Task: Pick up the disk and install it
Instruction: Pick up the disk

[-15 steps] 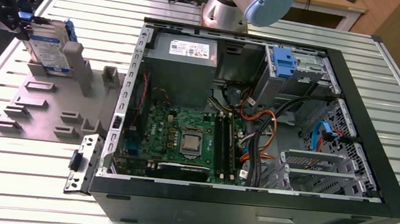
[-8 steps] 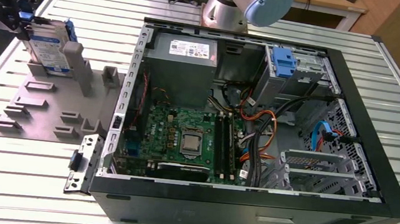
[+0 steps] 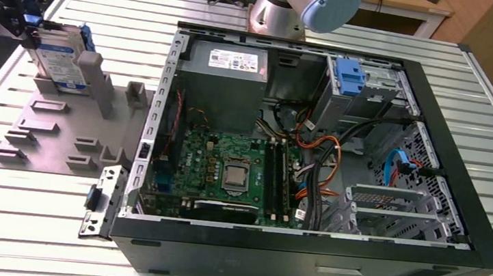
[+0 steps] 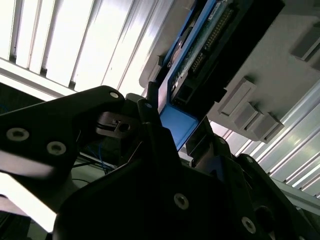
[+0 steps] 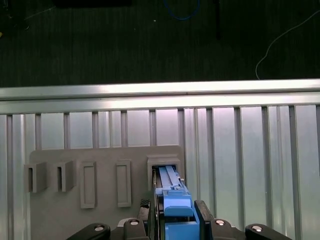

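Observation:
The disk (image 3: 60,57), a silver-grey drive in a blue carrier, stands on edge at the far end of the grey slotted holder (image 3: 63,132), on the exterior view's left. Its lower end is at the holder's end slot. My gripper (image 3: 33,30) is at the disk's upper end. In the first wrist view my gripper (image 5: 177,222) has a dark finger on each side of the blue carrier (image 5: 177,205), shut on it. In the second wrist view the blue tab (image 4: 175,125) sits between the fingers, with the disk (image 4: 200,45) reaching toward the holder (image 4: 260,75).
An open computer case (image 3: 318,152) lies on the slatted metal table (image 3: 475,59), to the exterior view's right of the holder. Another blue drive carrier (image 3: 349,77) sits in the case's far bay. The arm's base (image 3: 297,6) stands behind the case. The table edge (image 5: 160,90) runs beyond the holder.

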`<state>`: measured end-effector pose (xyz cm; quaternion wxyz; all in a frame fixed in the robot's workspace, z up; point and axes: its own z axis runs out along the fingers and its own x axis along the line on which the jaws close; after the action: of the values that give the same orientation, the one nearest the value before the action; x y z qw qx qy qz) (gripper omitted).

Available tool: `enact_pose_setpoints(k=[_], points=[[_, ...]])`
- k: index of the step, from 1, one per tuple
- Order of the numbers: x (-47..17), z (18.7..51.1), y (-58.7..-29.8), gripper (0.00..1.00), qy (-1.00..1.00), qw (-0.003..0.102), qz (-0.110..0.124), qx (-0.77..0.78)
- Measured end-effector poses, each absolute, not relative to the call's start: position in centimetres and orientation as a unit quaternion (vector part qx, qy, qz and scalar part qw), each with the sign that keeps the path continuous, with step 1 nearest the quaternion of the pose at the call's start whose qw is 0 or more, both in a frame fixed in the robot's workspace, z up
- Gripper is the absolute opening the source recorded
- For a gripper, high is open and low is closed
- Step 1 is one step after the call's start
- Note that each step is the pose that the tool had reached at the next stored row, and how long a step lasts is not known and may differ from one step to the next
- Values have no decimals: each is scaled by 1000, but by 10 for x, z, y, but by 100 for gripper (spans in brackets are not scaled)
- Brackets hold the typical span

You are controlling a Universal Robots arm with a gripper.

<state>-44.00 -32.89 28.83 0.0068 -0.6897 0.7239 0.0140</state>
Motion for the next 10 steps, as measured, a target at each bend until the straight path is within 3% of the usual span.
enact_pose_setpoints(k=[7,8,10], points=[[-440,288,-329,45,724,7,14,-690],[-440,288,-329,38,724,7,14,-690],[-440,288,-329,38,724,7,14,-690]])
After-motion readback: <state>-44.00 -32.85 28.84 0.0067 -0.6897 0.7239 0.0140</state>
